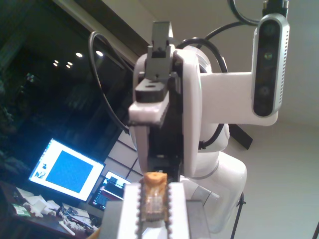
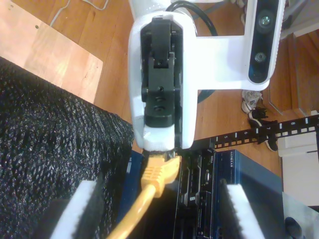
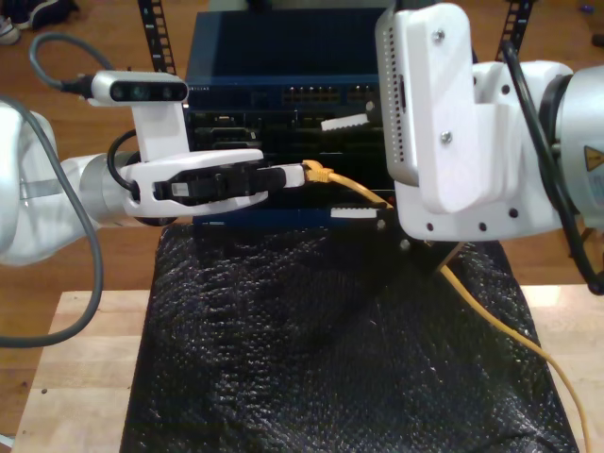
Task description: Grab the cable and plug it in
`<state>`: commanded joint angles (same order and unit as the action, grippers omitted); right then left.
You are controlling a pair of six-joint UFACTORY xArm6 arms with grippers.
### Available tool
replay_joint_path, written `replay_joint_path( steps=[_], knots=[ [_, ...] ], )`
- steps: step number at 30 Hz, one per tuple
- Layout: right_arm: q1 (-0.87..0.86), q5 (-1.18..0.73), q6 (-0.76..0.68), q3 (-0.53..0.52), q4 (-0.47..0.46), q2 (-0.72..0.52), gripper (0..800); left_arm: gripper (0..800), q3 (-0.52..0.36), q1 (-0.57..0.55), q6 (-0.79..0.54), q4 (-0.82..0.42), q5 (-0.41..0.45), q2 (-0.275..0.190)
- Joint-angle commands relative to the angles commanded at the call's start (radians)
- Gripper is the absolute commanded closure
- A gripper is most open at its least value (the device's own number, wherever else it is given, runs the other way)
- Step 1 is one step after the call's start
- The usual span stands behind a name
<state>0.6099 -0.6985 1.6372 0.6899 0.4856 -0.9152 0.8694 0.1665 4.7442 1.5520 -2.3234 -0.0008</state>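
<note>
The cable is thin and yellow-orange. It runs from the exterior view's lower right corner across the black mat up to its plug. My first gripper, on the arm at the exterior view's left, is shut on that plug. The plug sits between its toothed white pads. My second gripper, on the big arm at the exterior view's right, stands open. The cable passes between its spread white pads. The plug hangs just in front of the blue switch.
A black textured mat covers a wooden table. Behind it stands a rack with the switch and black perforated rails. Both arms crowd the space before the switch's ports. Lit monitors glow in the first wrist view.
</note>
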Motion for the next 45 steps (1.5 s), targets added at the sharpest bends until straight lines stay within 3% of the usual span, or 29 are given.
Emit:
replay_joint_path(
  steps=[14,45],
  knots=[
    [0.005,0.015,0.000,0.000,0.003,0.002,456,791,0.000,-0.003,0.002,0.000,-0.003,0.002],
    [0.031,0.026,0.000,-0.008,0.003,0.003,538,780,0.002,-0.006,0.078,0.000,-0.037,0.008]
  ],
)
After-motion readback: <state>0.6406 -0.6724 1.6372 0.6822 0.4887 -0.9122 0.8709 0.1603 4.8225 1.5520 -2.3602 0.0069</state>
